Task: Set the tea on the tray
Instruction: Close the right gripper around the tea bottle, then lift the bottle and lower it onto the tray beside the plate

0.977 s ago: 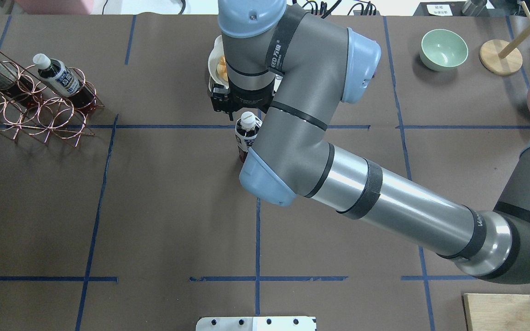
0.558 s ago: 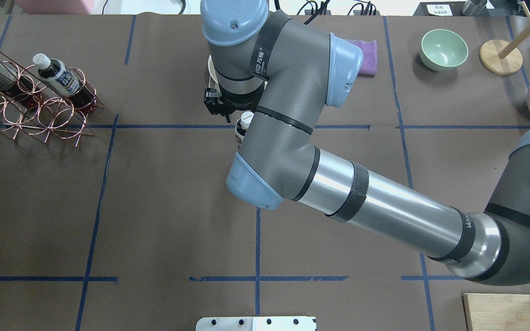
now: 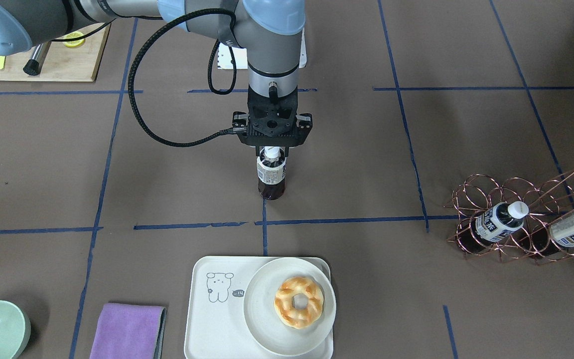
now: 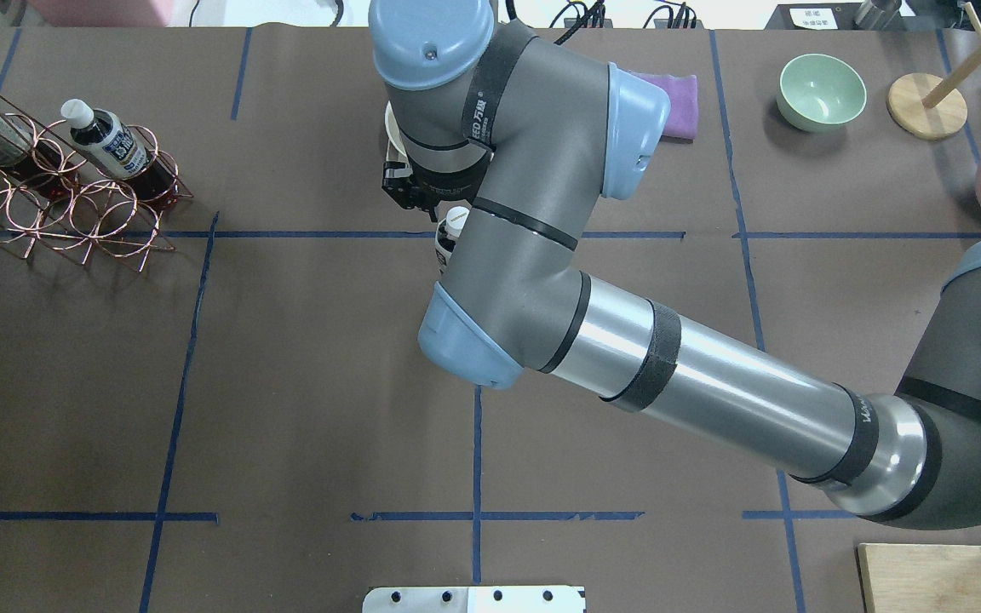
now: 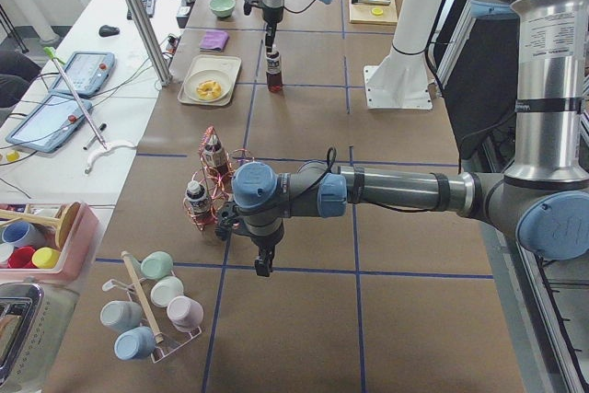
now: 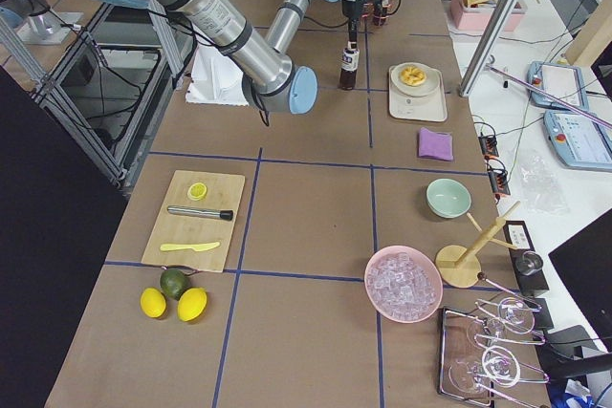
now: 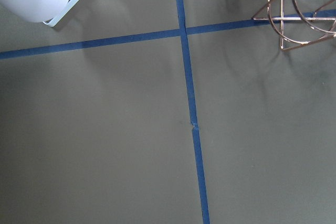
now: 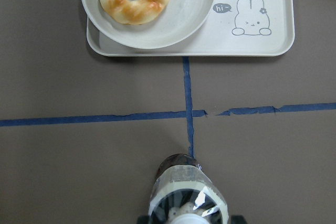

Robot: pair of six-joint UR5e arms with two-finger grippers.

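- Front-facing view: the tea (image 3: 271, 175) stands upright on the counter (image 3: 416, 149), apart from the tray (image 3: 202, 299) on the robot's side of it, with a blue tape line (image 3: 187, 226) between them. The right end effector (image 3: 272, 153) sits straight down over the cap, its fingers flanking the neck. I cannot tell whether they are clenched on it or only around it.
- Same view: a round plate (image 3: 262, 319) with a ring-shaped bread (image 3: 299, 302) covers most of the tray, so only the end with the drawing is bare. A purple cloth (image 3: 126, 330) lies just beside that bare end. A copper wire rack (image 3: 471, 197) with two more bottles (image 3: 496, 222) stands well apart from the tray's other end.
- Overhead view: the right arm (image 4: 712, 383) hides the tray and most of the tea; only the white cap shows.
- Left side view: the left end effector (image 5: 264, 267) hangs over the counter by the rack, far from the tray. It is empty, but I cannot tell whether it is released or clenched.
- Left wrist view: only counter, tape, a corner of the rack and part of a white cup on its stand show.
- Right wrist view: the tea is directly below and the tray is ahead, across the tape. The step in hand looks like the grasp. The next move calls for a firm hold, a lift, and a landing on the bare end clear of the plate's rim, where the tall bottle could tip.
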